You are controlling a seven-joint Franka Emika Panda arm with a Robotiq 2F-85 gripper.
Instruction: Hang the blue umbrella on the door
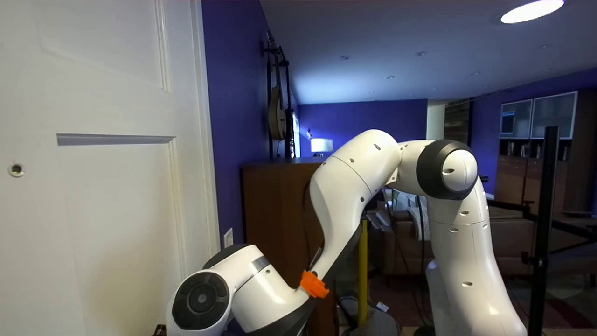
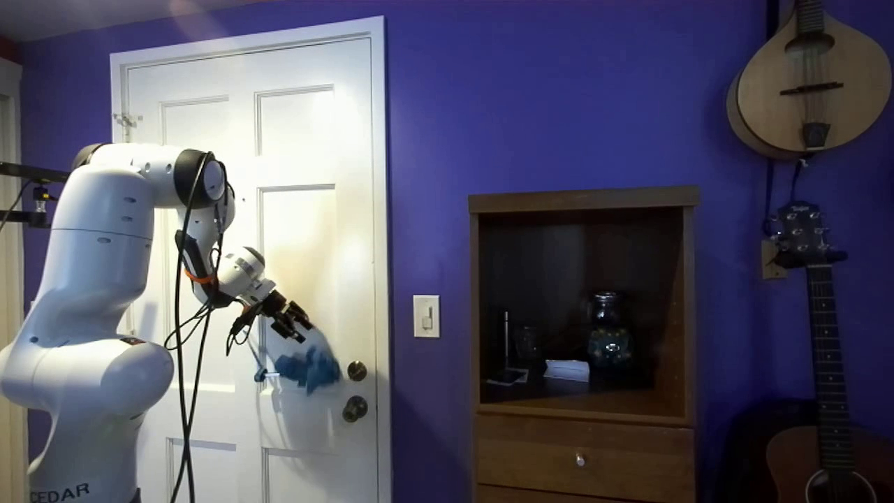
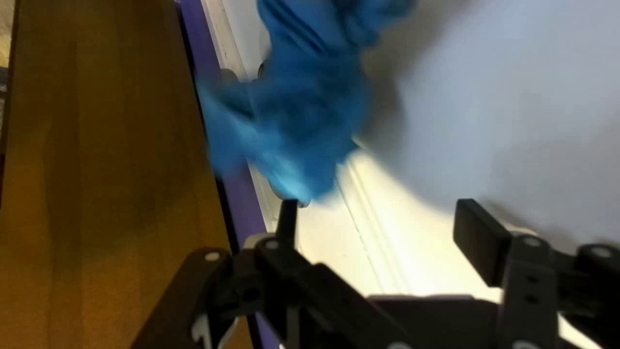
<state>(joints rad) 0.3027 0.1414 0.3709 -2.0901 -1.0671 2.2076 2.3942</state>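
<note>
Gripper (image 3: 375, 230) stood spread above the blue umbrella (image 2: 307, 367) at the panelled door (image 2: 300, 237)

Both jaws were well apart, and the blue cloth (blurred in the wrist view) lay beyond the fingertips (image 3: 288, 220), outside the gap between them. In an exterior view the blue umbrella was just below the gripper and in front of the panelled door, its thin shaft pointing to the left of the frame and its crumpled cloth near the deadbolt (image 2: 357, 370), which sat above the doorknob (image 2: 355, 409). Whether the umbrella touched the door could not be told.

At the left of that view, the Panda arm (image 2: 101, 272) was upright to its elbow (image 2: 199, 178), then bent sharply over. Its forearm sloped down to a tilted wrist (image 2: 241, 269), which aimed the gripper downward and toward the deadbolt side. Black cables (image 2: 183, 279) hung in long loops from the elbow, and in both exterior views an orange band (image 1: 314, 283) showed on the forearm near the wrist.

Past a light switch (image 2: 427, 316) stood a wooden cabinet (image 2: 583, 201). Its open upper compartment held a dark glossy vase (image 2: 611, 342), a folded white paper (image 2: 567, 370) and a thin upright rod (image 2: 507, 339) (other shapes in there were too dim to name). Beneath came a drawer (image 2: 524, 454) with a round knob (image 2: 580, 459). Across the room, a glass-fronted cupboard (image 1: 517, 116) topped a shelf of upright items, too small to identify.
</note>
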